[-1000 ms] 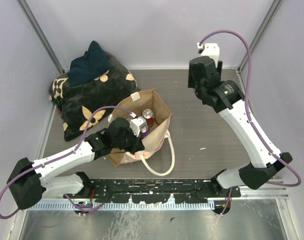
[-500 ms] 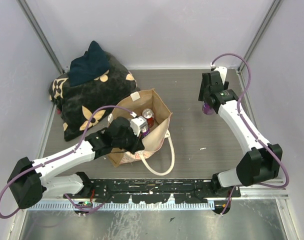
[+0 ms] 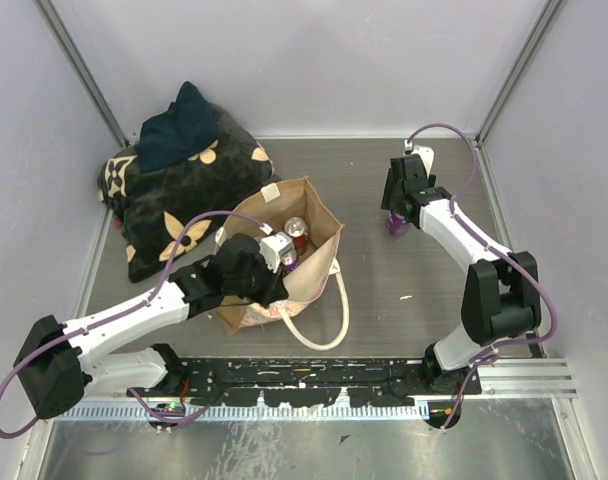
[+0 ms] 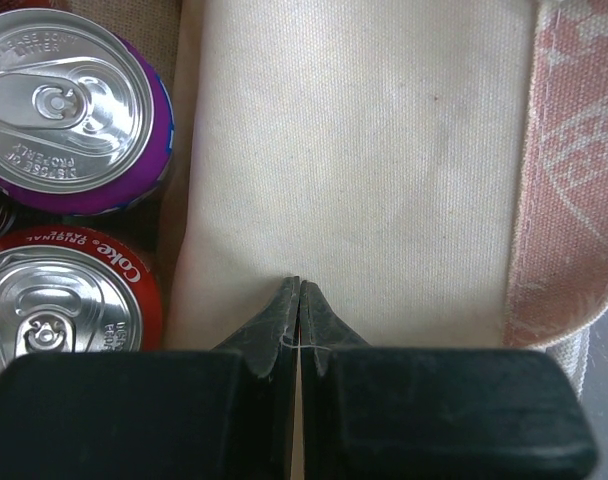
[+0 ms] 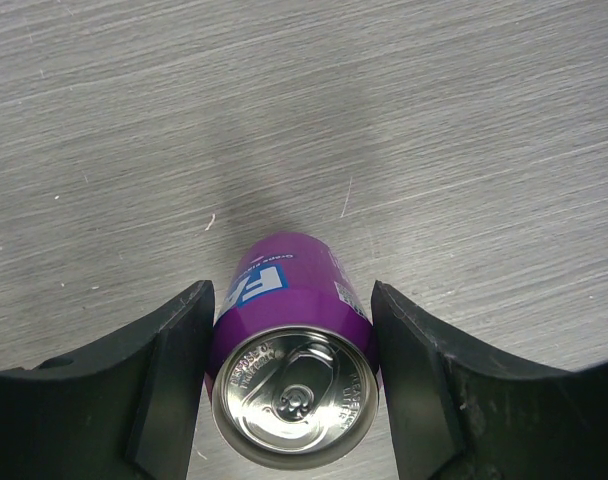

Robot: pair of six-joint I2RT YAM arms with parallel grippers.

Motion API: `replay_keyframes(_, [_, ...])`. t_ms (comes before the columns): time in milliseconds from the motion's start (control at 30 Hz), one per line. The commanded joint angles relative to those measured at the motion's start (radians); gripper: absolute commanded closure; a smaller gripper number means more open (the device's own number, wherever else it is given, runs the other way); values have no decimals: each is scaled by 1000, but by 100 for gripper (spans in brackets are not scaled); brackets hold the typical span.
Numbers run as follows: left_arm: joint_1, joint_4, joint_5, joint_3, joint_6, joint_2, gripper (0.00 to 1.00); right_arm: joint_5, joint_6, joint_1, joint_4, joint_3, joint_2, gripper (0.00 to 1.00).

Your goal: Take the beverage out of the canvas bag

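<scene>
The tan canvas bag [image 3: 322,252] stands open at the table's middle, its cream handle [image 3: 334,325] lying toward the front. Inside stand a red Coke can [image 3: 297,232] and a purple can [image 3: 289,262]; both show in the left wrist view, the red one [image 4: 69,310] and the purple one [image 4: 69,100]. My left gripper [image 3: 280,268] is shut on the bag's cream wall [image 4: 354,150]. My right gripper [image 3: 396,212] straddles another purple can [image 5: 284,290] just above the table. Its fingers [image 5: 169,370] press the can's sides.
A black cushion with tan flower marks [image 3: 184,195] lies at the back left, with a dark blue cloth [image 3: 179,125] on top. Grey walls close in the back and both sides. The wood-grain tabletop [image 5: 434,120] surrounds the right-hand can.
My right arm has come down, bringing the purple can close to the table at the back right. My left arm and the bag have not moved.
</scene>
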Motion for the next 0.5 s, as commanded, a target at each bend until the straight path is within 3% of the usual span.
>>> replay_keyframes(0, [-2,-75,-21,-17,9,-20,91,23,6,-6,137,24,12,100])
replay_keyframes(200, [-2,-86,-33,-18,5,-31,90,27,2,-17,143,32,95,97])
replay_keyframes(333, [-2,-87,-35,-23,3,-37,90,33,9,-17,151,24,128,52])
replay_keyframes(467, [-1,-89,-34,-24,2,-38,90,55,13,-16,148,20,148,21])
